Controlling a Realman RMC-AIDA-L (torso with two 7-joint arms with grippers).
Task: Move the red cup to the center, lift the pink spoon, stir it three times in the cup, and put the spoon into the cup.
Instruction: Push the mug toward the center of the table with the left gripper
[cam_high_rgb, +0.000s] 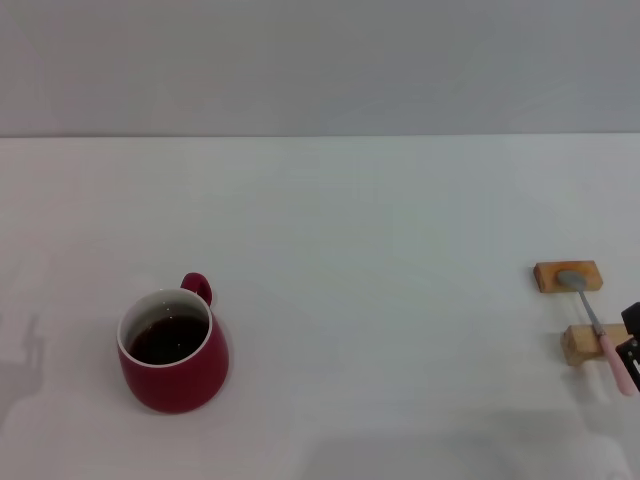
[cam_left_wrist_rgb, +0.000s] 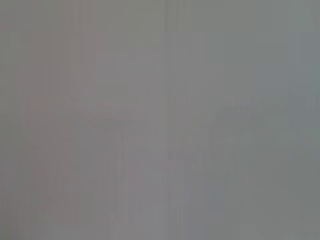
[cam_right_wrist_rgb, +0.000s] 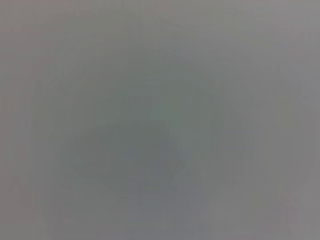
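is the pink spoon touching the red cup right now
Apart. The head view shows the red cup on the robot's left and the pink spoon far right, lying across two wooden blocks, with bare table between.

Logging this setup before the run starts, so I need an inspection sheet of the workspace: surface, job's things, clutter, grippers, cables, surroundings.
Surface: plain white table, matte, no spills seen.
Job's things: rounded dark red ceramic cup upright at the robot's left, dark liquid inside, loop handle toward the far side. Small metal spoon with pale pink handle at the far right, lying across two tan wooden blocks.
Clutter: nothing seen.
Grippers: right gripper, a dark part at the right edge beside the spoon's handle; left gripper not in view. Both wrist views show nothing usable.
Cables: nothing seen.
Surroundings: plain grey wall behind the table.
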